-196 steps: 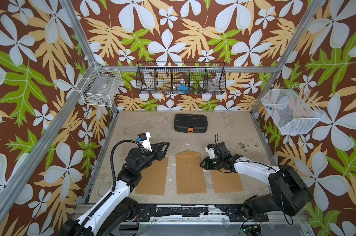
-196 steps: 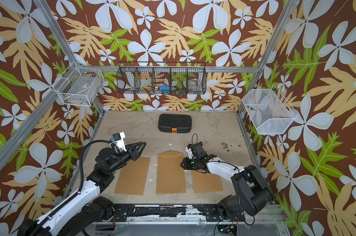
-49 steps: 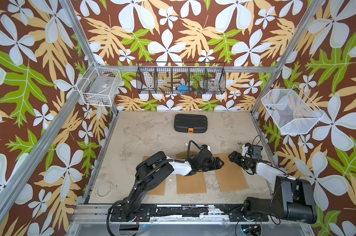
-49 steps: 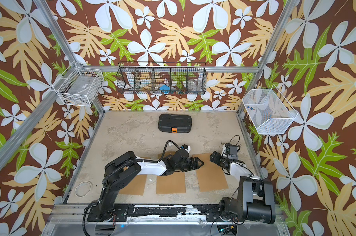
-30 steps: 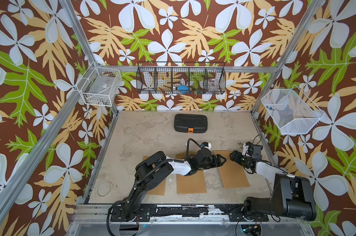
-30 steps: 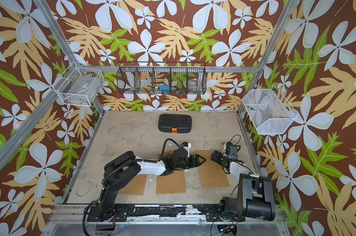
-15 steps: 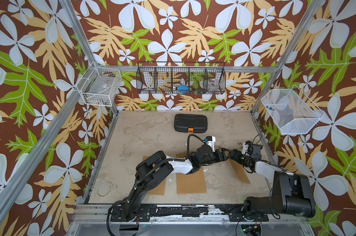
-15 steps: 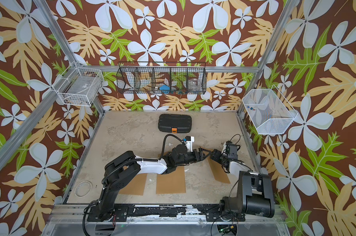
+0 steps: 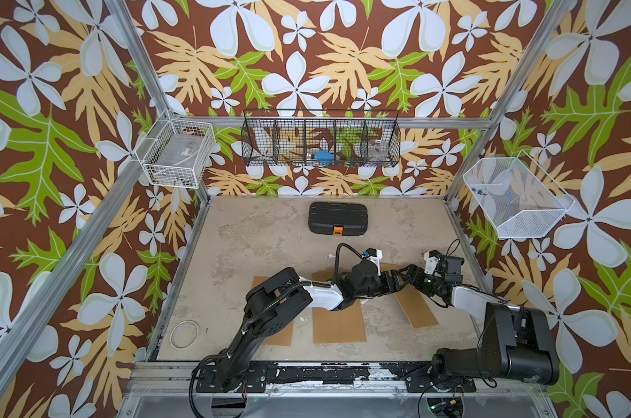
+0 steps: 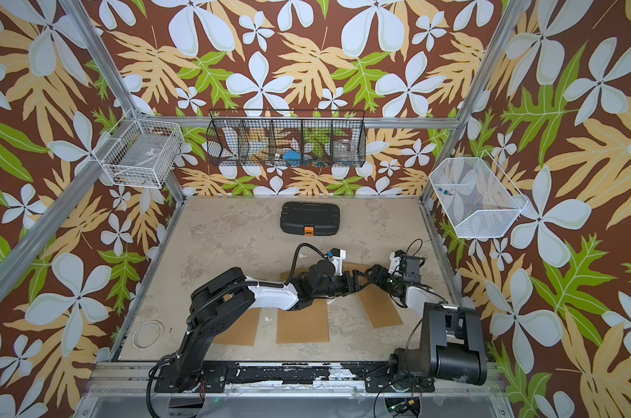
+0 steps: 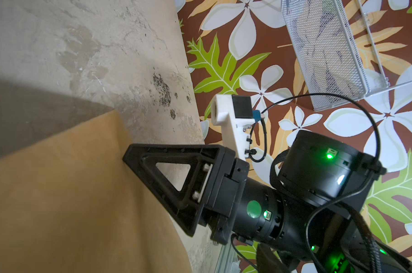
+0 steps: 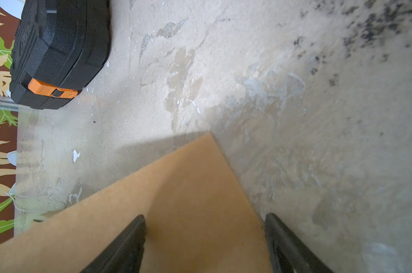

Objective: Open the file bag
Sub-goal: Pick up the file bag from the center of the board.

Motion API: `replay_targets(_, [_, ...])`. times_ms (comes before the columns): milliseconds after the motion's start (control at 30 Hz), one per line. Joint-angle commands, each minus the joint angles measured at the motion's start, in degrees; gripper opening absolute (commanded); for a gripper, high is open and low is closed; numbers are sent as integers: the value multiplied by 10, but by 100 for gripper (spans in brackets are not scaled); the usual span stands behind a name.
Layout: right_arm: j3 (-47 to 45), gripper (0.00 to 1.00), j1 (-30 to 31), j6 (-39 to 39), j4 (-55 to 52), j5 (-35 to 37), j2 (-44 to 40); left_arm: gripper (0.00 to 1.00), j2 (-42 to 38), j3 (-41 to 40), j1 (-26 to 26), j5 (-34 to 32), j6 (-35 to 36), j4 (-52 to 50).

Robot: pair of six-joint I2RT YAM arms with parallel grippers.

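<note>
**Two pincers at the far end of the right-hand file bag**

I have both arms reaching to the same file bag (image 9: 415, 309), the one nearest the right edge of the surface (image 9: 263, 235). It lies slanted, with its far end toward the middle. A second brown bag (image 9: 339, 324) and a third bag (image 9: 279, 333) lie flat toward the near edge. A black case (image 9: 337, 219) sits by the far edge, well apart.

The right pincer (image 12: 204, 215) is released. In the right wrist view its fingers stand wide with a corner of the bag between them, and the paper is not pinched. The left pincer (image 9: 396, 281) points from the other side and nearly meets it in both top views. It is open too. The shadow beyond the bag's corner makes me think this end is raised a little.

I cannot see the flap from here. In my judgement the step is to part the flap from the body. I would take only the upper layer with one pincer, hold the body down with the other, and lift slowly. Thin paper slides easily, so closing on both layers would drag the whole bag. The pincers are very near, so I would move one at a time.
</note>
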Motion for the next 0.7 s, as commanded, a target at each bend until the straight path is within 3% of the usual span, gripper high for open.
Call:
replay_targets(0, [-10, 79, 2, 20, -124, -2, 5, 61, -8, -6, 0, 0, 13, 6])
replay_targets(167, [-8, 79, -3, 22, -127, 2, -7, 22, -12, -12, 0, 2, 16, 9])
replay_targets(300, [0, 78, -7, 17, -140, 10, -21, 2, -22, -19, 1, -1, 27, 6])
replay_targets(667, [81, 79, -13, -14, -238, 87, -122, 0, -85, -53, 14, 18, 90, 9])
